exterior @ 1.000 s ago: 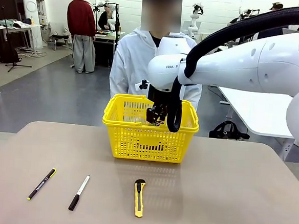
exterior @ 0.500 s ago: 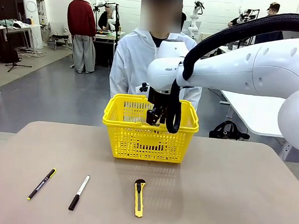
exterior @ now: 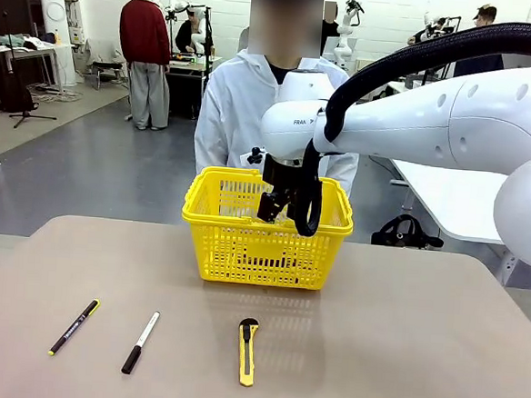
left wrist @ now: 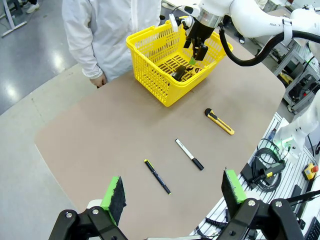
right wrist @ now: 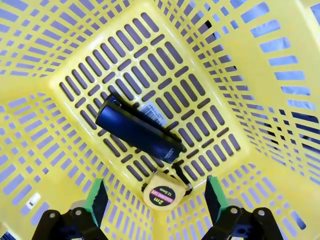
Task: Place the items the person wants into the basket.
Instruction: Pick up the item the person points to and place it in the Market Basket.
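Observation:
The yellow basket (exterior: 244, 243) stands at the table's far side, in front of the person (exterior: 241, 97) in a white jacket. My right gripper (exterior: 279, 204) hangs open just inside its rim. Straight below it, the round yellow tape measure (right wrist: 162, 195) lies loose on the basket floor (right wrist: 150, 55), between my green fingers (right wrist: 96, 199) and not touched by them. A black oblong thing (right wrist: 137, 131) lies beside it. The black and white marker (exterior: 141, 341) rests on the near table. My left gripper (left wrist: 174, 192) is open and high over the table edge, holding nothing.
A black pen with yellow ends (exterior: 74, 326) lies left of the marker, and a yellow utility knife (exterior: 248, 351) to its right. The person's hand (left wrist: 100, 80) hangs at the table's far edge. Bare tabletop (exterior: 420, 337) stretches right of the knife.
My right gripper has opened wide and sunk slightly at the basket. The left arm and the things on the table have stayed where they were.

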Controlling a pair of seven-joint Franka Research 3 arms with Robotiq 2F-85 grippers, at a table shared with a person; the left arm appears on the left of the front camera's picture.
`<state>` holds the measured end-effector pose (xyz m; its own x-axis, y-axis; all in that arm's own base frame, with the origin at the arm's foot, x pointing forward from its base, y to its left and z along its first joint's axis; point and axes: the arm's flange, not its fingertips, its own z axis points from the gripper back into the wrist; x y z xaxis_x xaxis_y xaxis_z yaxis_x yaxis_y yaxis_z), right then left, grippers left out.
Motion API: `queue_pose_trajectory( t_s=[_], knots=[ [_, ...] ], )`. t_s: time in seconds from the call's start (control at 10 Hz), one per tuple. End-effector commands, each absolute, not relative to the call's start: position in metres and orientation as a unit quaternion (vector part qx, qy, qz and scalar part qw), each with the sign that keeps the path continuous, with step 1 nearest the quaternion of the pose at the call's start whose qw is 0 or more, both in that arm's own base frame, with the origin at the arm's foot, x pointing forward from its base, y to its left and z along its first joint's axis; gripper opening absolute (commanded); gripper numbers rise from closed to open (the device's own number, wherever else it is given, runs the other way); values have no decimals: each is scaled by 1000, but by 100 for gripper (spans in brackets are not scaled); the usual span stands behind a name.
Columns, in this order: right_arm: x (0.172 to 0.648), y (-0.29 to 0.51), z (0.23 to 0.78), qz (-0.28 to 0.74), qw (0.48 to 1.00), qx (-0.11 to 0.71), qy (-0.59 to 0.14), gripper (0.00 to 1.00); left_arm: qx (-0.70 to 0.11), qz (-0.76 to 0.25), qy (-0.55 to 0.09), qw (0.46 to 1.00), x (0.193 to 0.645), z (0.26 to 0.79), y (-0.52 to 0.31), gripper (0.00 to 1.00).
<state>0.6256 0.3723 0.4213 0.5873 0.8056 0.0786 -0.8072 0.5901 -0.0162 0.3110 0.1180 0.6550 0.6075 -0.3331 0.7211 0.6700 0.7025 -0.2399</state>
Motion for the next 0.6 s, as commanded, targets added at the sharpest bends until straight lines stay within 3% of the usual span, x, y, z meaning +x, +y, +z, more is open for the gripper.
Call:
queue_pose_trajectory(
  t_s=[0.0, 0.3, 0.5],
  knots=[
    [620, 367, 447, 450, 892, 21, -31, 100, -256, -297, -335, 857, 310, 656, 119, 100],
    [501, 279, 558, 413, 904, 15, -113, 100, -256, -297, -335, 857, 310, 656, 119, 100],
    [418, 188, 592, 391, 902, 72, -166, 100, -256, -297, -335, 857, 310, 656, 119, 100]
  ],
)
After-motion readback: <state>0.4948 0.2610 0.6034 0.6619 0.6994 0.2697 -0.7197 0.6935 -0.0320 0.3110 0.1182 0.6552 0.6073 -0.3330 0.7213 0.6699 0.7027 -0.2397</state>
